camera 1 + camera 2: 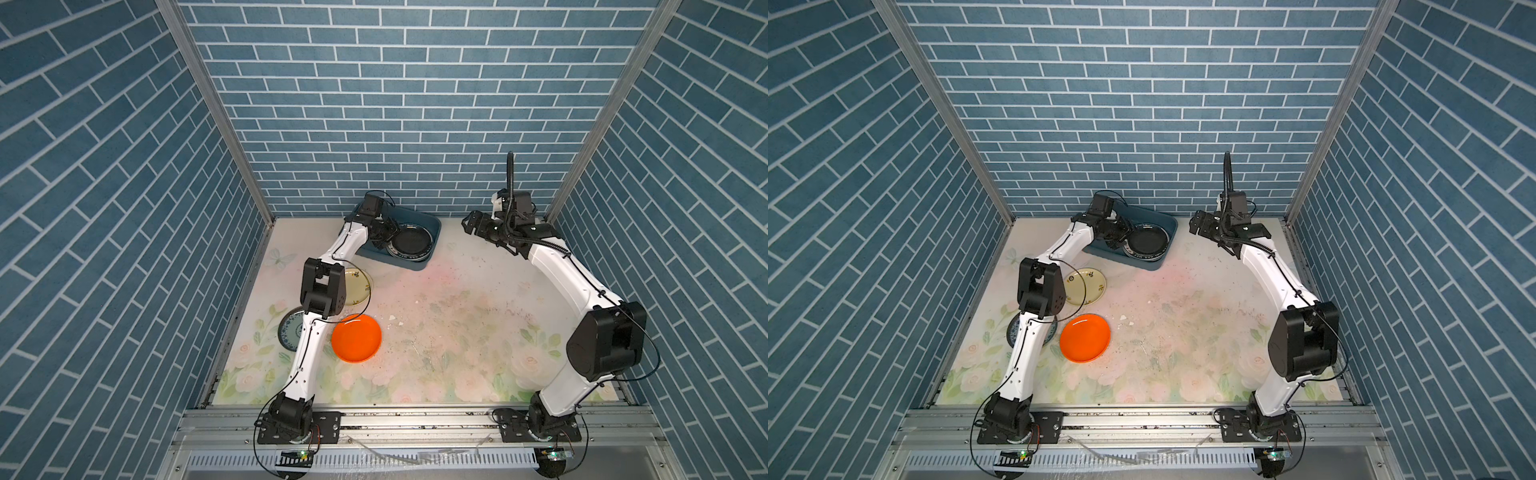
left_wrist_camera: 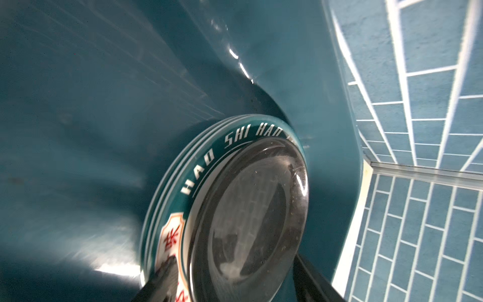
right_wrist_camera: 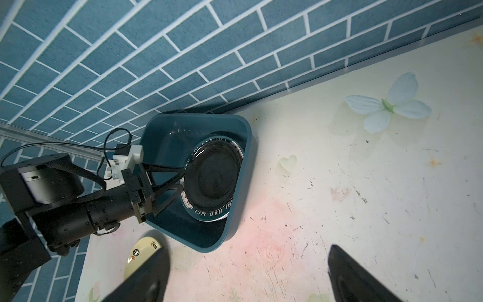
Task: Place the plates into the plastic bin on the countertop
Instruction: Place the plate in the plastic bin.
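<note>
Left pincer (image 3: 180, 180) is inside the plastic bin (image 1: 419, 216), at the near edge of the black plate (image 1: 409, 240). Jaws stand well apart. In the left wrist view one finger (image 2: 164, 282) lies over the lettered rim and the other is off the black plate's upper face. I grip nothing.

The black plate lies flat on a stack of lettered-rim plates (image 2: 198, 167), dark teal bands with white letters, at the bin's right end. The bin's left end is under my arm, so I cannot read it. The bin sits on the worktop (image 1: 457, 316) at the back, close to the brick wall (image 1: 374, 124).

Right pincer (image 3: 247, 261) hangs above the worktop to the right of the bin, apart from it. Jaws are wide and empty.

Out on the worktop, left side:
- pale yellow plate (image 1: 357, 286), partly under my left elbow
- teal patterned plate (image 1: 291, 330), half hidden by my left arm
- orange plate (image 1: 356, 338), just right of that arm, fully in view
</note>
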